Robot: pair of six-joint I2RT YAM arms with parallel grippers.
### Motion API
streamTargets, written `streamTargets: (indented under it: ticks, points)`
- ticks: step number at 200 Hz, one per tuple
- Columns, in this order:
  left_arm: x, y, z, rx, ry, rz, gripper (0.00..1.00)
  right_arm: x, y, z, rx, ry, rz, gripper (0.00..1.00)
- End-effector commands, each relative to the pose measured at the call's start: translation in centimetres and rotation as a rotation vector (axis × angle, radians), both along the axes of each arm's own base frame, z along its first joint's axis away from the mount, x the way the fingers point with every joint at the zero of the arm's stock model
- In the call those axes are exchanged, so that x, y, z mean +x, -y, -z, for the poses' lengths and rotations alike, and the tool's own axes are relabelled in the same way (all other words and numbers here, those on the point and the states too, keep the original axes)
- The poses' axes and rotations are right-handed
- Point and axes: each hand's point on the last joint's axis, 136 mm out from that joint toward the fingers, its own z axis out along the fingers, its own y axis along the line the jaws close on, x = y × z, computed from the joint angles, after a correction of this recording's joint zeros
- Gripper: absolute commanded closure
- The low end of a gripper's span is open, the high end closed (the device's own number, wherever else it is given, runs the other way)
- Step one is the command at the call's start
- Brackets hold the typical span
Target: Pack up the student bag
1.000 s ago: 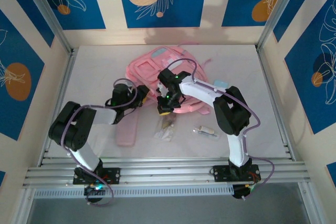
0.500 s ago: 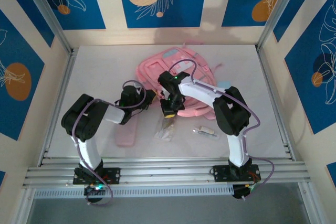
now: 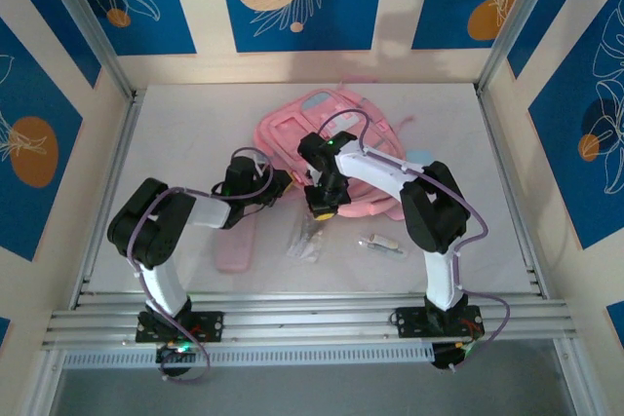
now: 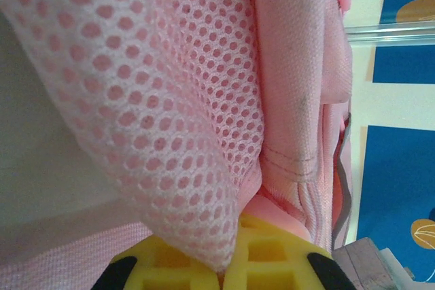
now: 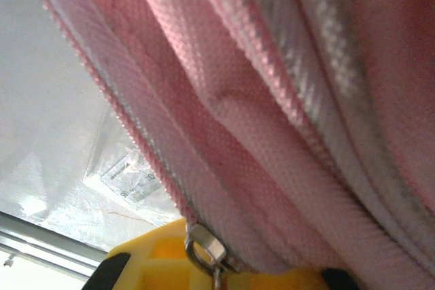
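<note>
The student bag [image 3: 327,138] lies on the white table [image 3: 185,133]. At the bag's near-left edge the left gripper [image 3: 284,183] is closed, pinching the bag's pink mesh [image 4: 156,113]. At the bag's near edge the right gripper [image 3: 320,205] is clamped on the zip seam at its metal pull [image 5: 204,248]. Nearer than the bag lie a flat pink case [image 3: 236,241] and a clear packet [image 3: 307,239].

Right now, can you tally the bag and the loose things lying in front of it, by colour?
Pink: 2 (student bag, flat pencil case)
Clear: 1 (plastic packet)
White: 1 (small item, too small to identify)
Total: 4
</note>
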Motion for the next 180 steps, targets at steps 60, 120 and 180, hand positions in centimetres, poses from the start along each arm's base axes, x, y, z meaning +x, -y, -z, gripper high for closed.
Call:
streamTargets:
  ticks: [60, 120, 180]
  points:
    - [-0.5, -1.3, -1.9, 0.007, -0.001, -0.052, 0.34, 1.1, -4.0, -4.0, 0.231, -0.037, 0.015, 1.0]
    - [-0.5, 1.9, -3.0, -0.107, 0.014, -0.041, 0.31, 0.8, -5.0, -4.2, 0.292, -0.075, 0.034, 1.0]
    - [0.8, 3.8, -1.2, -0.139, 0.045, -0.051, 1.0, -1.6, -3.0, -3.6, 0.191, -0.186, 0.113, 1.0]
